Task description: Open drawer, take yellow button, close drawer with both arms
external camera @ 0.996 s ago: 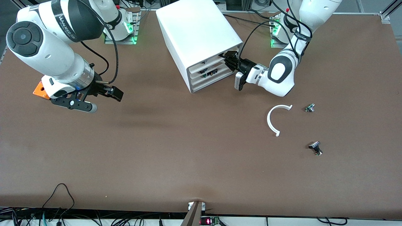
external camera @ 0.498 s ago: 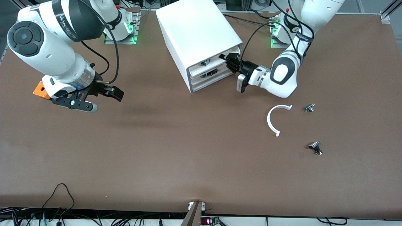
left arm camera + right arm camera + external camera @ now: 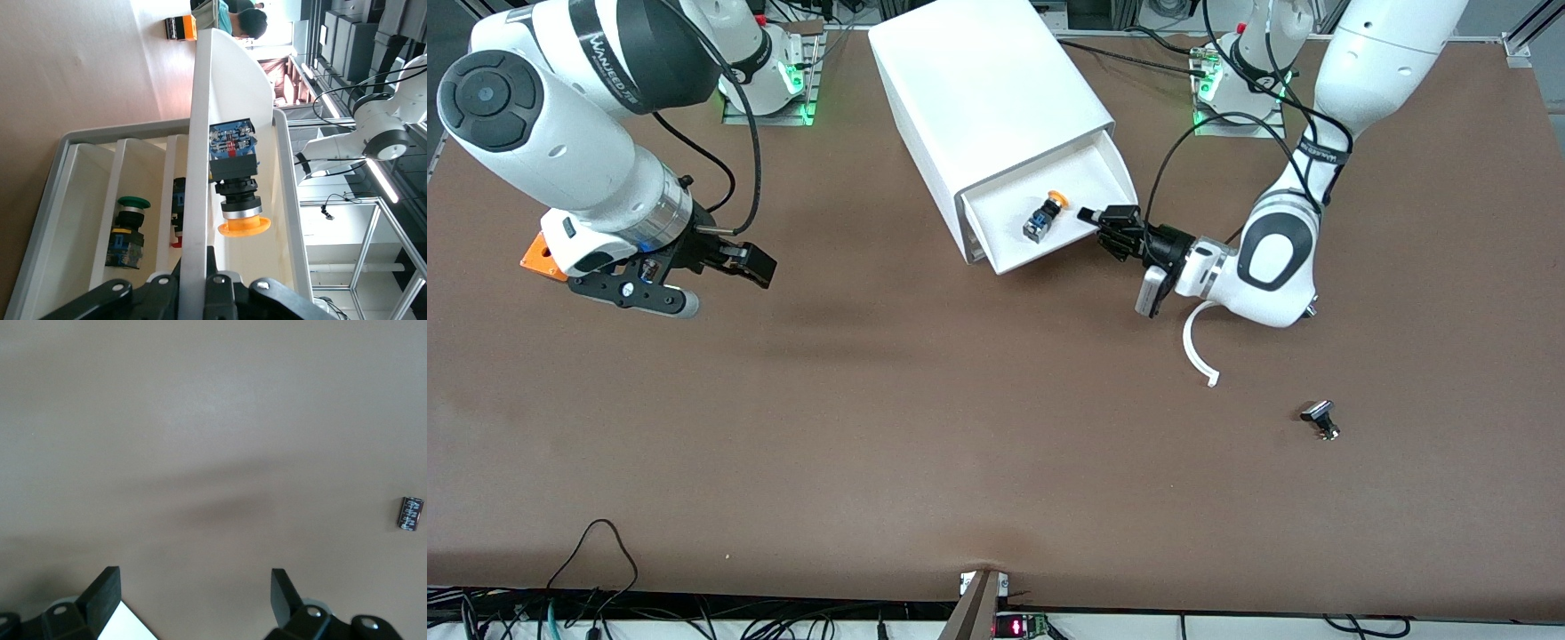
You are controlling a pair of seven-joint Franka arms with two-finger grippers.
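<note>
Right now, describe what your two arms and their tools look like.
Both arms are glossy white with black joint bands and round dark grey caps. The right arm carries grey lettering and a silver wrist ring; the left arm trails black cables. The left tool and right tool are black, two-fingered.

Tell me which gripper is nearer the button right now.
Left. The left gripper grips the flared front of the drawer where the button lies. The right gripper waits, open, over bare table toward the right arm's end.

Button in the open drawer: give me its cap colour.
The button's cap is orange-yellow, above a black collar and blue body; the left wrist view shows it best.
</note>
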